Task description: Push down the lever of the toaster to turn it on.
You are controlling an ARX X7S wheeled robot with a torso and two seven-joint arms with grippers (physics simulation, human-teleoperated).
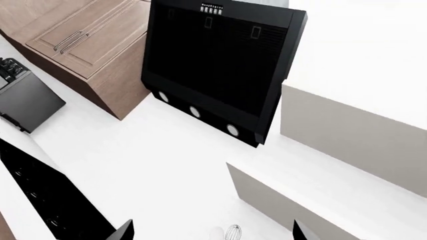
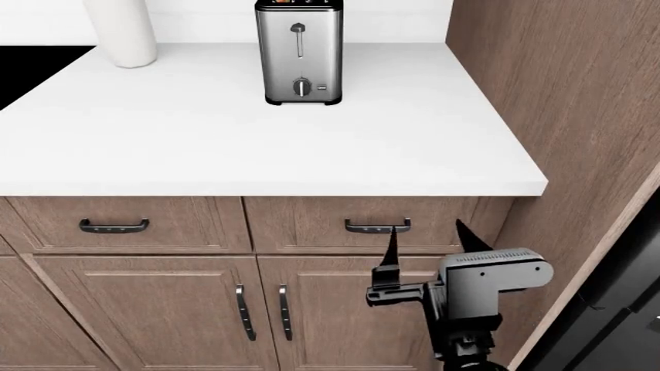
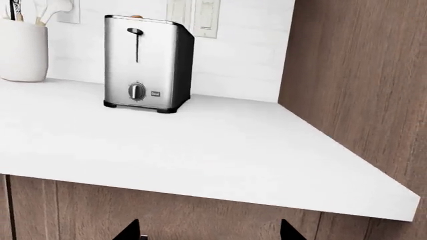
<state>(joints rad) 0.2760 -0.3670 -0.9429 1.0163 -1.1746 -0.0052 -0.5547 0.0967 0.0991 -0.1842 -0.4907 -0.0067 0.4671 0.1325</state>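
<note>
The toaster (image 2: pixel 299 52) stands upright at the back of the white counter (image 2: pixel 258 139), steel-sided with a black top. It also shows in the right wrist view (image 3: pixel 147 62). Its lever (image 2: pixel 298 28) sits at the top of the vertical slot, seen too in the right wrist view (image 3: pixel 135 32), with the round dial (image 3: pixel 136 91) below. My right gripper (image 2: pixel 423 239) is open and empty, below the counter's front edge by the drawers, far from the toaster. My left gripper (image 1: pixel 212 234) is open and empty; it is out of the head view and faces a range hood.
A white utensil cup (image 2: pixel 122 31) stands at the counter's back left. A tall wooden cabinet (image 2: pixel 557 93) walls the counter's right side. Drawers with handles (image 2: pixel 378 226) sit under the counter. The left wrist view shows a black range hood (image 1: pixel 220 65) and a whisk (image 1: pixel 232 232).
</note>
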